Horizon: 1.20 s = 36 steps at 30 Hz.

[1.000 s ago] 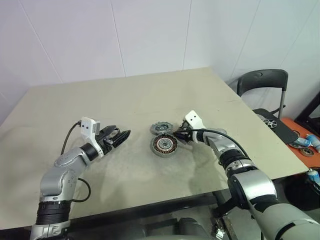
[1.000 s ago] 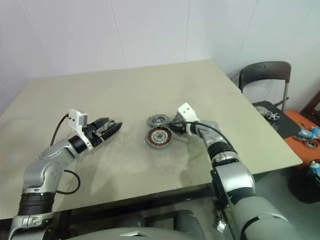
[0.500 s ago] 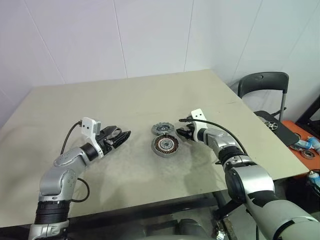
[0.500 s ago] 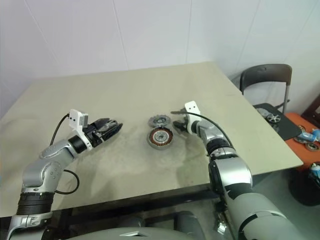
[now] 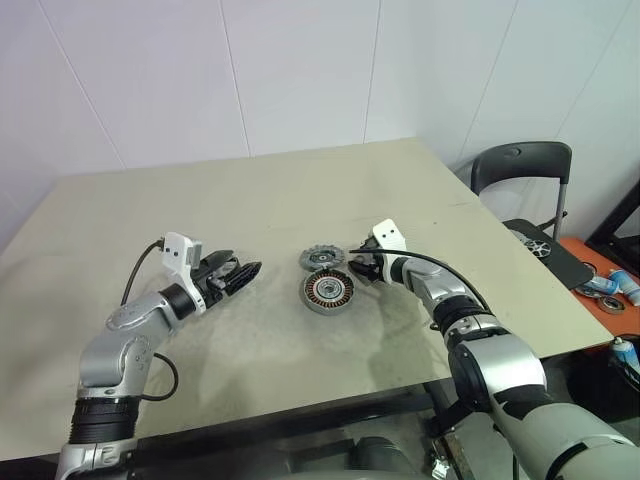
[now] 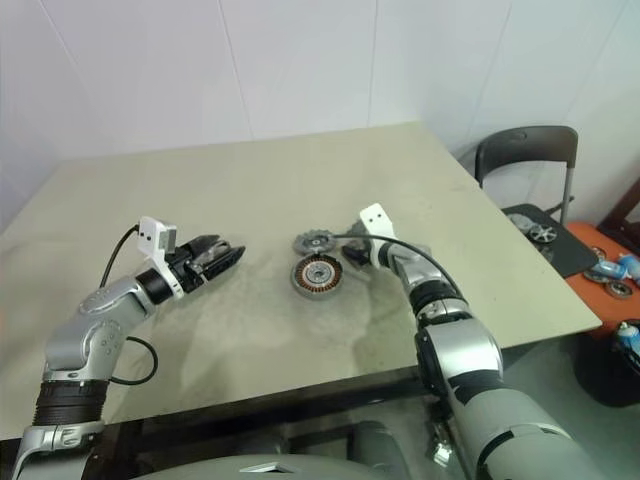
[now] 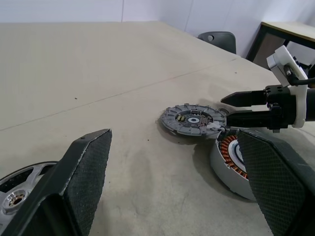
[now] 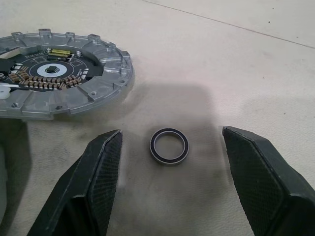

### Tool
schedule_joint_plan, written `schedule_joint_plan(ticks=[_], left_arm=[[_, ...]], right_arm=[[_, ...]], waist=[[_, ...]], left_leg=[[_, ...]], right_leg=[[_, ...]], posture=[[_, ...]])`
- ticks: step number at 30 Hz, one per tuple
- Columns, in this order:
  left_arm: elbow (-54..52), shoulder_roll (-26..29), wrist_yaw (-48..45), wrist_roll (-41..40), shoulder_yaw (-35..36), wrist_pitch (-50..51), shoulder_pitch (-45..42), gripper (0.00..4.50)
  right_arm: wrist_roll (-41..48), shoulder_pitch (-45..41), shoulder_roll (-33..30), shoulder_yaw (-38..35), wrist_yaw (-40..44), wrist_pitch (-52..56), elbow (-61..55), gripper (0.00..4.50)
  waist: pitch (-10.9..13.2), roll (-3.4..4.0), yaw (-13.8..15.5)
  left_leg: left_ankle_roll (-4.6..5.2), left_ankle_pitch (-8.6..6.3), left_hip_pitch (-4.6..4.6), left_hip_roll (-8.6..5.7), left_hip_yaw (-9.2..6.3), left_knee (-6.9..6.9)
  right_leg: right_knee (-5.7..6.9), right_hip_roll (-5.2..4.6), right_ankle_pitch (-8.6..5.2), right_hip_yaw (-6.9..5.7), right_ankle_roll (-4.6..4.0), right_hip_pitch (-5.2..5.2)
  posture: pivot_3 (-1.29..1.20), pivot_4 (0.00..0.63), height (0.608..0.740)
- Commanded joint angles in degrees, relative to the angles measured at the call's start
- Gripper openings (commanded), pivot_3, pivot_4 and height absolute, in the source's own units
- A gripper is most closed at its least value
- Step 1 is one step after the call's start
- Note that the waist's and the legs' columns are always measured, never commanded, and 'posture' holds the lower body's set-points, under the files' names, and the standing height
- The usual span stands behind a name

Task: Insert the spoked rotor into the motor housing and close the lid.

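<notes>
While the motor housing sits open on the tabletop with its copper windings bare, the insertion step has not begun. The spoked rotor lies flat on the tabletop close under the left end effector, whose fingers stand wide apart and hold nothing. The lid lies just behind the housing, inner face up. The right end effector hangs low beside the lid, its jaws well parted and empty, straddling a small dark ring that lies loose on the tabletop. The step in hand looks like picking up the ring. Next, the right end effector likely needs to close on the ring, then lift it. The left one should stay clear to leave room.
</notes>
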Motion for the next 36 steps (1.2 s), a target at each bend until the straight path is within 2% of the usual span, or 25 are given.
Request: schedule_joint_plan(ticks=[1,5,10,18,22,23,26,30,36], left_arm=[[-1.38,0.59,0.05,-0.12,0.65,-0.49,-1.34,4.32],[-1.66,0.61,0.31,-0.15,0.66,-0.22,-1.51,4.32],[-2.15,0.49,0.75,-0.23,0.6,0.18,-1.73,4.32],[-2.51,0.4,1.38,-0.39,0.55,0.49,-1.93,4.32],[-1.89,0.55,1.24,-0.29,0.65,0.26,-2.22,4.32],[-1.67,0.62,1.12,-0.24,0.69,0.16,-2.27,4.32],[-0.99,0.8,0.73,-0.21,0.86,-0.07,-2.4,4.32],[-0.32,0.85,0.36,-0.08,0.83,-0.37,-2.51,4.32],[0.7,0.6,-0.24,0.11,0.7,-1.02,-2.75,4.32]], right_arm=[[-0.18,1.23,0.4,0.02,0.05,2.61,1.5,3.03],[0.41,0.96,0.37,-0.68,-0.65,4.65,1.67,1.83],[0.71,1.1,0.5,-0.44,0.24,5.37,1.15,1.83],[1.48,1.29,0.09,-0.55,2.31,6.45,-0.04,1.83],[3.07,0.54,-0.1,-2.59,-0.4,9.73,-0.17,0.97],[3.67,0.11,-0.1,-3.42,-1.59,10.68,-0.15,0.97],[6.01,-0.46,0.5,-4.61,1.85,12.32,-3.4,0.97],[5.68,0.13,0.74,-3.81,1.21,14.7,-6.93,0.71],[7.04,2.68,0.55,-2.94,3.47,19.06,-17.39,0.71]], waist=[[0.0,0.0,0.04],[0.0,0.0,0.08],[0.01,0.01,0.23],[0.01,0.01,0.13],[0.01,0.02,0.18],[0.01,0.02,0.22],[0.02,0.02,0.44],[0.07,0.06,0.18],[0.07,0.05,0.19]], left_leg=[[0.0,0.0,0.0,0.0,0.0,0.0],[0.0,0.0,0.17,0.0,0.0,0.01],[0.0,-0.01,0.62,0.0,0.0,0.01],[0.03,-0.03,0.61,0.0,0.0,-0.09],[0.04,-0.03,0.6,0.0,-0.01,-0.09],[0.04,-0.04,0.59,0.0,-0.01,-0.09],[0.04,-0.03,0.59,-0.01,-0.01,-0.06],[0.04,-0.04,0.52,-0.01,-0.01,-0.08],[0.03,-0.03,-0.14,0.0,-0.02,-0.09]], right_leg=[[0.0,0.0,0.0,0.0,0.0,0.01],[0.0,0.0,-0.02,0.0,0.01,0.19],[-0.05,0.0,-0.28,0.0,0.06,0.7],[-0.08,-0.01,-0.19,0.0,0.23,0.65],[-0.1,-0.01,-0.2,0.0,0.24,0.65],[-0.1,-0.02,-0.2,0.0,0.24,0.65],[-0.1,-0.03,-0.29,0.0,0.1,0.68],[-0.11,-0.02,-0.29,0.0,0.13,0.59],[-0.08,-0.03,-0.06,0.0,0.09,-0.14]], posture=[[0.0,0.0,0.74],[0.0,0.0,0.74],[0.0,0.0,0.74],[0.0,0.0,0.74],[0.0,0.0,0.74],[0.0,0.0,0.74],[0.0,0.0,0.74],[0.0,0.0,0.74],[0.0,0.0,0.74]])
